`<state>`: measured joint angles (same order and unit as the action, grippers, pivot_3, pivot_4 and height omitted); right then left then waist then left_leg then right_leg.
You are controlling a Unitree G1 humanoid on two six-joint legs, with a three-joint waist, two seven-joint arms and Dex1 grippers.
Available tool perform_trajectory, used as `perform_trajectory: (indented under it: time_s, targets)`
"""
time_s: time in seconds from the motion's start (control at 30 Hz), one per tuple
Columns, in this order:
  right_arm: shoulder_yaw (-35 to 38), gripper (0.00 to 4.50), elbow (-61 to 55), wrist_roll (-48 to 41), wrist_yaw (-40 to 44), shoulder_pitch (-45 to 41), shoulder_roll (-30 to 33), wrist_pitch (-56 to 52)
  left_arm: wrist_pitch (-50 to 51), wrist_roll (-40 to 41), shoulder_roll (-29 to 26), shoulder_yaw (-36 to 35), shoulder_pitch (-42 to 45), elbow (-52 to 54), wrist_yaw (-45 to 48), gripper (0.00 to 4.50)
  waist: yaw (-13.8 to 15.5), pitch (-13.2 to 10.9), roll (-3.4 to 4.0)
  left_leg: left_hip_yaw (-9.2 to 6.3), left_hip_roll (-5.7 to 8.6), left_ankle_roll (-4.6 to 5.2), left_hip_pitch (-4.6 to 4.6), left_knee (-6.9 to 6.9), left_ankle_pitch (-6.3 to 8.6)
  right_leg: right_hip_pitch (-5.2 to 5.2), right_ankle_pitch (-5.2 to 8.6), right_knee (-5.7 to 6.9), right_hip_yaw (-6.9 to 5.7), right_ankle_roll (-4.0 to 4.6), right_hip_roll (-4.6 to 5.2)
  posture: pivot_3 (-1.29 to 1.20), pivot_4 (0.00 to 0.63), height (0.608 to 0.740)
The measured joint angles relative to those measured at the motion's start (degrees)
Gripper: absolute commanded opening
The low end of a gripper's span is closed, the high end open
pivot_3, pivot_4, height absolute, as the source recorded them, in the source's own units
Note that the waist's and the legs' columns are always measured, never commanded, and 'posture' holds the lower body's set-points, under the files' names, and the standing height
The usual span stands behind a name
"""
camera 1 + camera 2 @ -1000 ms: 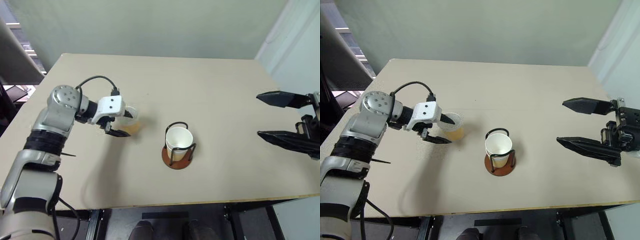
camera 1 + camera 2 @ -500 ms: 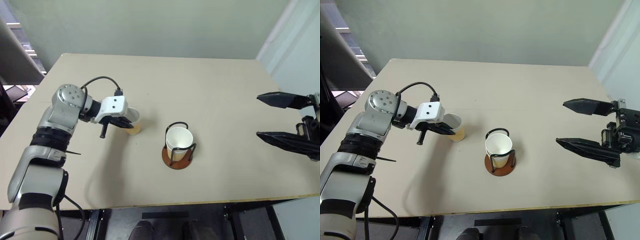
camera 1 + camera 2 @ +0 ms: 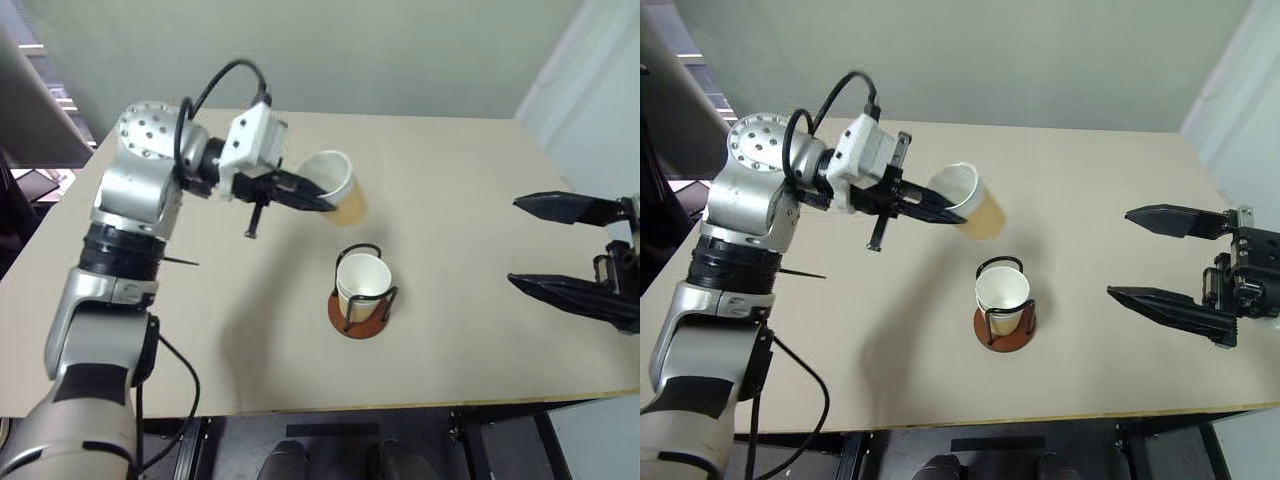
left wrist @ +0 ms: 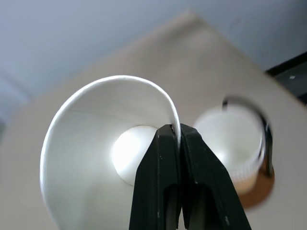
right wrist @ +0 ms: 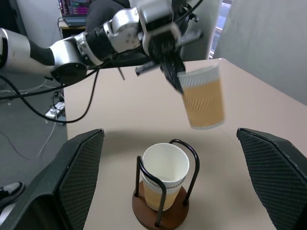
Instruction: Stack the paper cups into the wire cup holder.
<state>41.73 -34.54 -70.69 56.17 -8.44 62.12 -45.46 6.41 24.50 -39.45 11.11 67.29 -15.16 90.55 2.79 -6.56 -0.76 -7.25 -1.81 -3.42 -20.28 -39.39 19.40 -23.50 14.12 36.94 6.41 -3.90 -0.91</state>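
Beige and mostly bare, the bench [image 3: 470, 180] spreads below me, with a pale wall behind it and dark shelving off its left edge. Nothing stands between my raised cup and the wire cup holder [image 3: 360, 298], which sits near the bench's middle on its reddish-brown disc with one paper cup [image 3: 362, 283] upright inside. My left tool [image 3: 312, 203] is clamped together on the rim of a second paper cup [image 3: 970, 201], held tilted in the air above and left of the holder. My right tool [image 3: 1165, 261] hangs wide apart, holding nothing, well to the right.
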Motion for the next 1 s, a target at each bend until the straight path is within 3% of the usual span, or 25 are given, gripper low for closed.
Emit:
perform_trajectory:
  time_s: [0.17, 0.53, 1.0]
  targets:
    - [0.1, 4.5, 0.0, 0.0, -0.6, 0.4, 0.0, 0.0, 0.0, 3.6, 0.8, 4.8, 0.8, 2.7, 0.0, 0.06, 0.0, 0.0, 0.01, 0.03, 0.03, 0.17, 0.01, -0.25, 0.1, 0.11, -0.01, 0.01, 0.03, -0.1, 0.09, 0.0, 0.15, 0.74]
    - [-0.1, 4.5, 0.4, 0.8, -0.9, 0.6, 0.0, 1.2, -1.3, 7.8, -4.4, 13.4, 0.0, 7.2, 0.1, 0.06, 0.0, 0.0, 0.01, 0.03, 0.04, 0.2, -0.03, -0.26, 0.11, 0.08, 0.0, -0.01, 0.04, -0.12, 0.14, 0.0, 0.15, 0.74]
    - [-0.1, 4.5, 0.1, 1.1, -0.9, 2.0, -0.5, 1.6, -7.8, 4.2, -5.6, 21.1, -0.7, 7.0, 0.1, 0.06, 0.0, 0.0, 0.01, 0.02, 0.06, 0.21, -0.05, -0.26, 0.12, 0.1, 0.0, -0.02, 0.07, -0.12, 0.17, 0.0, 0.15, 0.74]
